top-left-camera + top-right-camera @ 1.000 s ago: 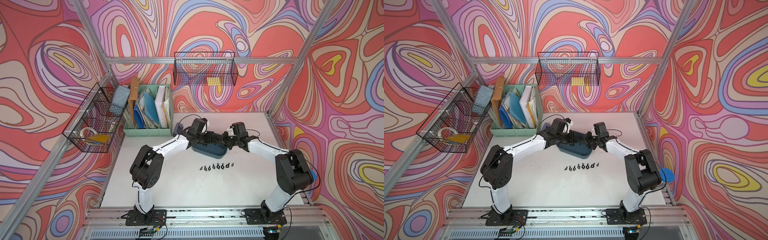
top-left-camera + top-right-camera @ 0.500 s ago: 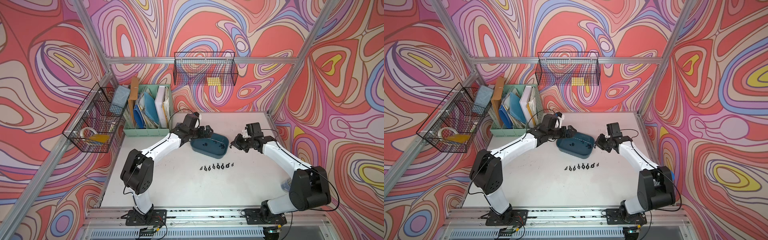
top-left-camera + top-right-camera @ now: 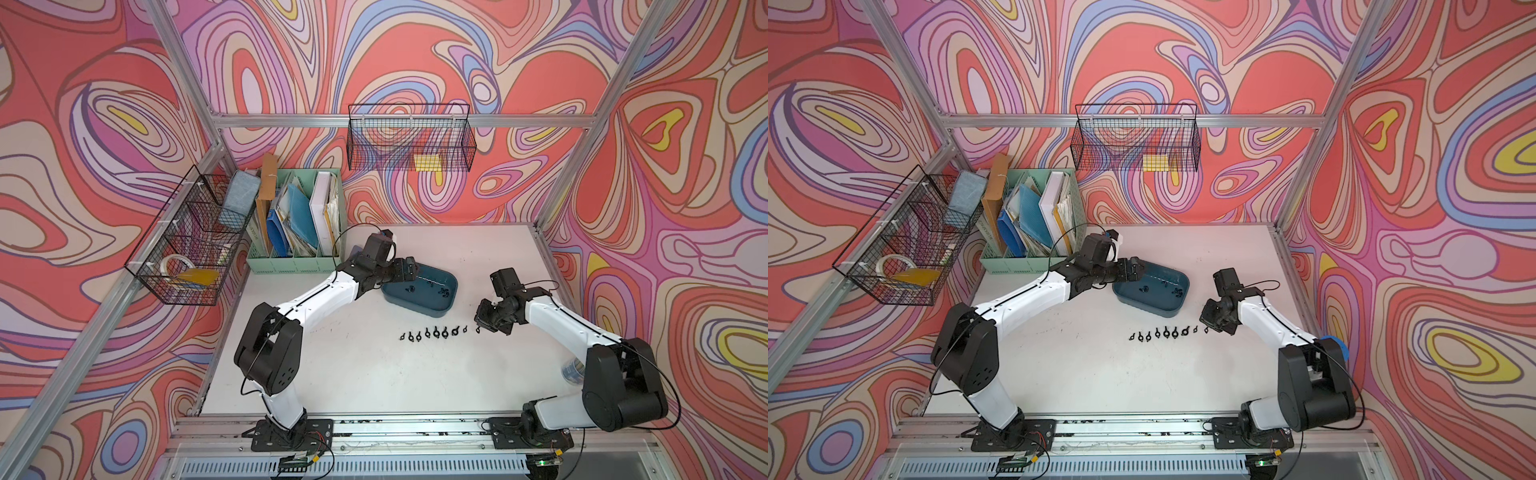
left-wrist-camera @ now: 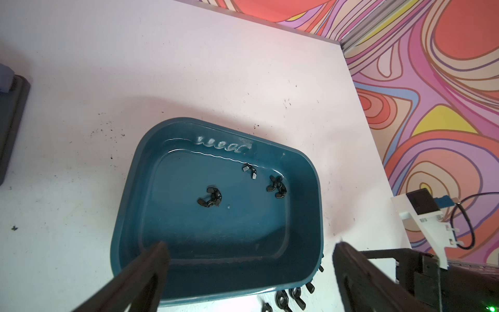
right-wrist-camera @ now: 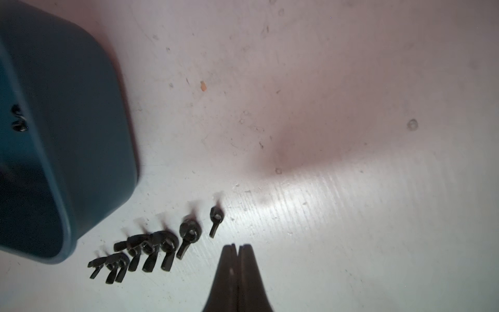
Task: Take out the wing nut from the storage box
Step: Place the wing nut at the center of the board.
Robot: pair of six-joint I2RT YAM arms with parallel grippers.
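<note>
Both arms have drawn back from the middle of the blue box point(image 3: 415, 302) since a second ago. The right hand point(image 3: 482, 326) has swung out to its own side and down, and the left hand point(image 3: 409, 270) has backed off to the box's left end and opened. The box is a shallow dark teal tub with rounded corners, sitting on the white desk point(image 3: 374, 374) towards the back, between the two arms. A few loose wing nuts point(image 4: 210, 198), small and black, lie scattered on its floor. The left hand hovers over the back left corner of the box, and the wrist view shows its two fingers point(image 4: 159, 251) spread wide with nothing between them. In front of the box, a row of wing nuts point(image 3: 436, 332) lies side by side on the desk. The right hand hangs low just beside the right end of that row, and its fingers point(image 5: 229, 259) are pressed together. At the back left stand a green file organiser point(image 3: 291, 266) and a black wire basket point(image 3: 183, 266).
</note>
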